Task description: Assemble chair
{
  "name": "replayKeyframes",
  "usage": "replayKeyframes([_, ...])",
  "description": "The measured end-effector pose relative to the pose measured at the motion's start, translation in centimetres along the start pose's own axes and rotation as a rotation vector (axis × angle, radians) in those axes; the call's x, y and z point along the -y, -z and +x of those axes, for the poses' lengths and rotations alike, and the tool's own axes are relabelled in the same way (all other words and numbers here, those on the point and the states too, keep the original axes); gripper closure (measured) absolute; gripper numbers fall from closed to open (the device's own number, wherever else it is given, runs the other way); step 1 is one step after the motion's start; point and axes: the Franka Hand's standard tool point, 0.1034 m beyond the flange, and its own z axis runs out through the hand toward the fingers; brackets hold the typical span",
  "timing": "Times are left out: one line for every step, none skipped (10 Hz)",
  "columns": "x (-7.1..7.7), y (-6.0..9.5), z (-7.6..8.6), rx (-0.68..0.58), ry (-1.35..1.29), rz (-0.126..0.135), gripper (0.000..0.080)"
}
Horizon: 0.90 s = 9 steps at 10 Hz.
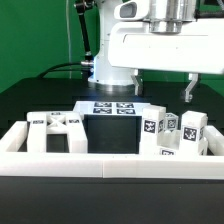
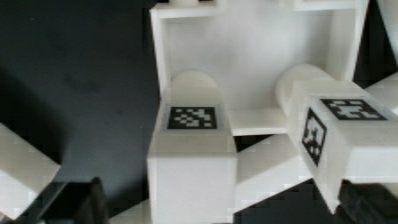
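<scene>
The large white gripper (image 1: pixel 165 88) hangs open, empty, above the black table (image 1: pixel 35 97); the small matte-white plastic chair (image 1: pixel 168 132) lies in loose tagged pieces against the long low white border rail (image 1: pixel 110 166)

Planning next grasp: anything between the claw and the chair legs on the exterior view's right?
Nothing visible. The claw hangs open above the chair legs, with only air between. The wrist view shows two of them standing side by side, uncovered.
</scene>
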Motion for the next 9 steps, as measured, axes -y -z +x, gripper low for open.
replayKeyframes([0.0,0.0,0.0,0.0,0.0,0.0,0.0151])
replayKeyframes([0.0,0.0,0.0,0.0,0.0,0.0,0.0151])
replayKeyframes([0.0,0.0,0.0,0.0,0.004,0.0,0.0151])
replayKeyframes([-0.2,0.2,-0.4,0.002,0.054,0.004,0.0151])
replayKeyframes([-1.0,0.2,-0.5,0.008,0.02,0.018,0.0151])
replayKeyframes([-1.9,-0.2,-0.6,0.013,-0.006,0.023,0.0151])
replayKeyframes([-2.3,-0.7,-0.9,0.006,-0.008,0.018,0.0151])
replayKeyframes([-2.3,-1.2,-1.3,0.002,-0.013,0.013,0.0151])
replayKeyframes([-2.0,-1.4,-1.4,0.002,-0.016,0.011,0.0151])
